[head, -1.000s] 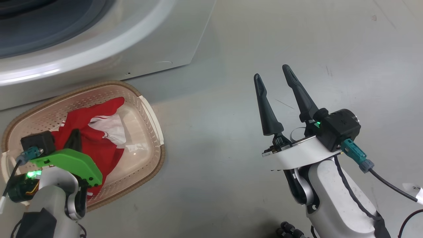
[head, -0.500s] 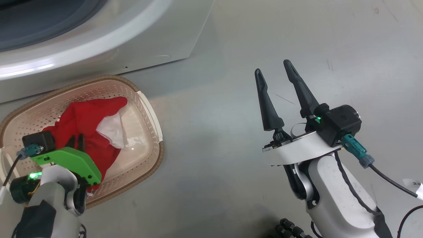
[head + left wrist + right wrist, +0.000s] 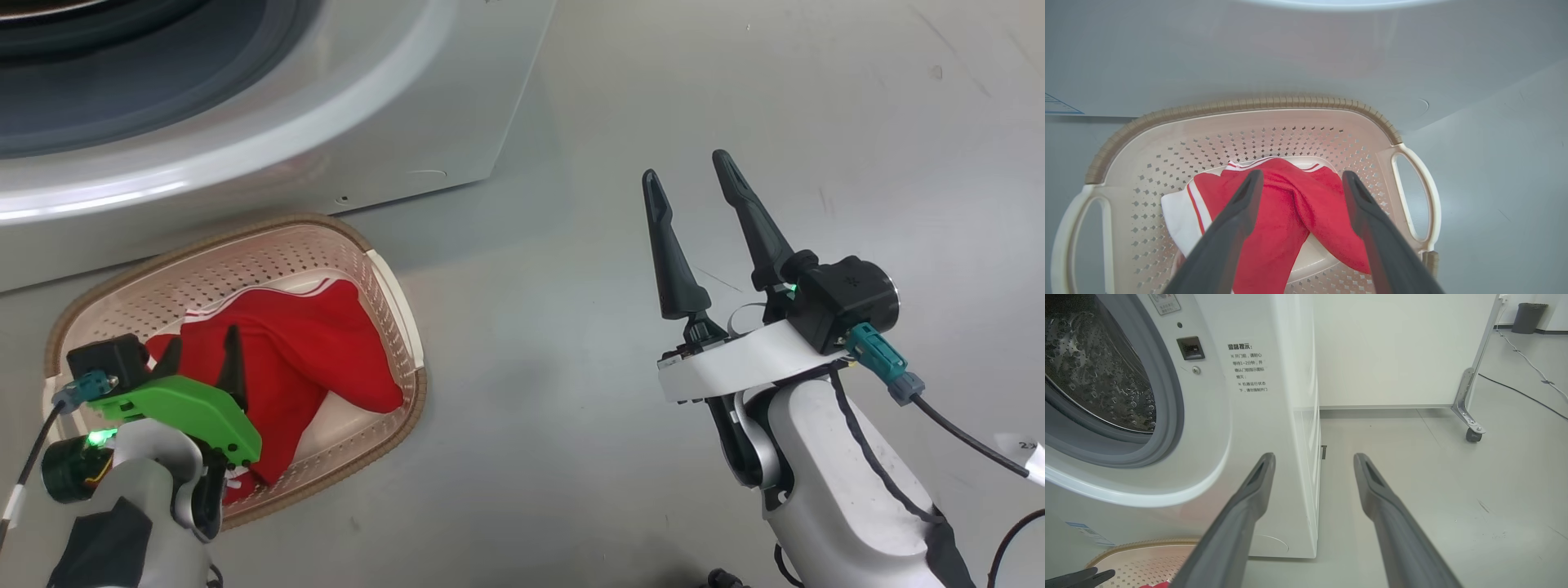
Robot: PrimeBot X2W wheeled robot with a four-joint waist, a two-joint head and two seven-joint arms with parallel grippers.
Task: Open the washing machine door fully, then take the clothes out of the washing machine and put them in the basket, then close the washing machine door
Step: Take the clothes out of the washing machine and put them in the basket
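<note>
- The washing machine (image 3: 367, 122), smooth white metal, fills 11 o'clock of the head view. Its perforated steel drum (image 3: 1094, 363) sits inside a grey rubber ring (image 3: 1163, 416), and the front panel carries black Chinese print headed 温馨提示.
- The basket (image 3: 245, 231), cream perforated plastic with a brown woven-look rim, stands on the grey floor (image 3: 571, 408) at 7 o'clock, just beside the machine.
- The clothes (image 3: 318, 351), soft red fabric with white stripe trim, lie crumpled inside the basket.
- The left claw (image 3: 202, 337) hangs over them, fingers apart, gripping nothing.
- The right claw (image 3: 686, 166), at 3 o'clock, has its fingers apart and is empty.
</note>
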